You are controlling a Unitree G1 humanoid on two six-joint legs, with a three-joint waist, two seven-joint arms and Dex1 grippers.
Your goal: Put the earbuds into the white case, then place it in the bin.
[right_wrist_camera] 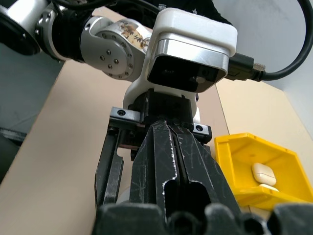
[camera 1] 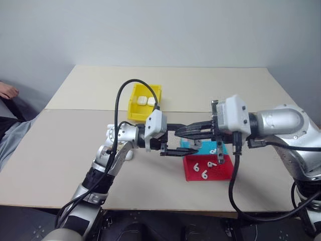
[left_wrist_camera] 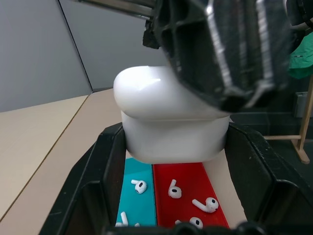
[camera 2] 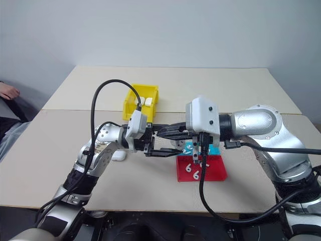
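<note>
White case (left_wrist_camera: 173,125) sits clamped in the left hand (camera 1: 173,145), held in the air above the red tray (camera 1: 223,170) and teal tray (left_wrist_camera: 137,196). Its lid looks up, or nearly so. Right hand (camera 1: 193,131) has its fingers pressed together with nothing between them, right at the case top (likely working the lid). Several earbuds (camera 1: 204,173) lie loose in the trays, so loading isn't finished. Yellow bin (camera 1: 134,103), at the far side of the surface, already holds two cases; this one isn't binned yet.
</note>
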